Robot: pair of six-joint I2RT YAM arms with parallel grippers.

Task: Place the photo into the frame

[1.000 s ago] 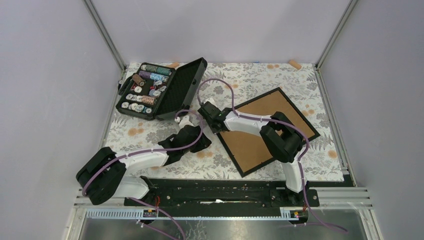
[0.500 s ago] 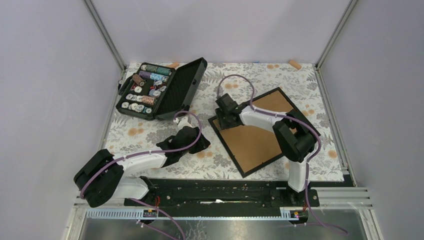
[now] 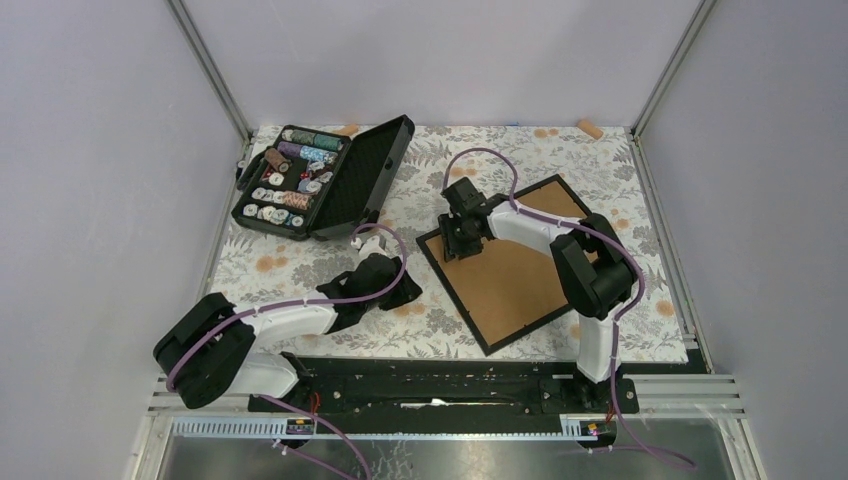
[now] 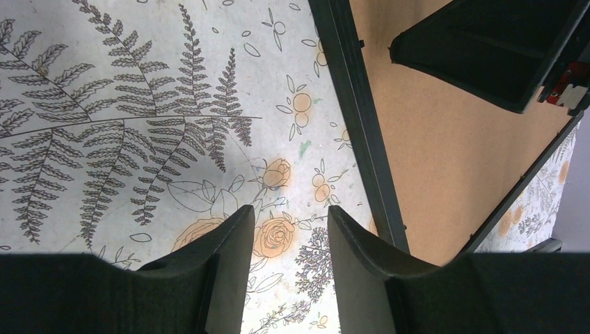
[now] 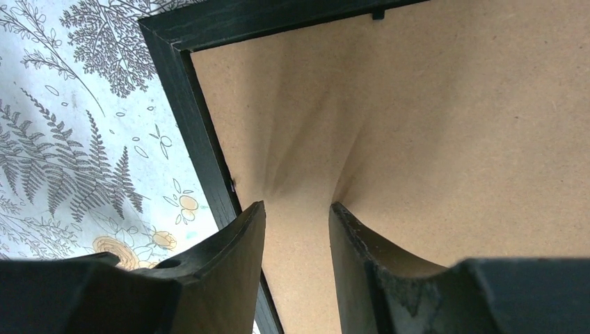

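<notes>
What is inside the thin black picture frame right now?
Only a brown board backing shows inside the thin black rectangular frame, with the right gripper over its corner. Anything beneath that board is covered.

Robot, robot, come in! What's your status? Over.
Left end effector open, over tablecloth. Right end effector open, over the frame, back side up. Photo not in view.

No writing, number or brand mark can be read in any of the views. The spool labels in the black case (image 3: 325,180), well beyond the left gripper (image 4: 289,221), are too small to make out. The brown board back of the frame (image 5: 445,125), under the right gripper (image 5: 296,217), is plain.
</notes>
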